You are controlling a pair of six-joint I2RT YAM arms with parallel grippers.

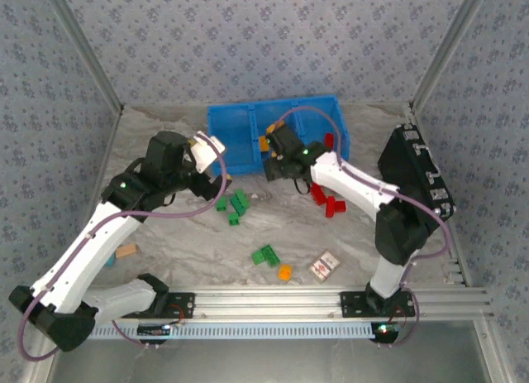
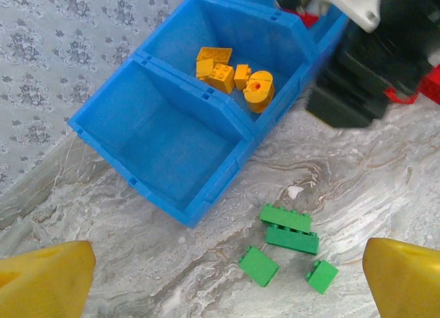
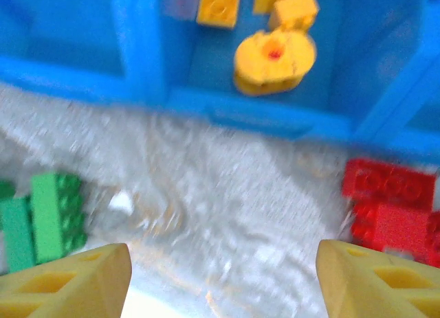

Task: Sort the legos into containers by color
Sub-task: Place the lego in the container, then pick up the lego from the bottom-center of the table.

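both wide, empty: left gripper (image 2: 225, 280) drops straight onto one green lego (image 2: 258, 266), right gripper (image 3: 223, 277) hangs by the blue bin

Left gripper (image 2: 220, 287) fingers spread wide; right gripper (image 3: 223, 284) jaws parted; both arms stretched forward, wrists tilted down

White-and-black arms (image 1: 91, 242) (lilac cables (image 1: 310, 107))

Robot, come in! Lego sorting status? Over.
Left gripper, right gripper: jaws open, empty. Orange plastic bricks in blue plastic bin's middle compartment. Green bricks, red bricks on table.
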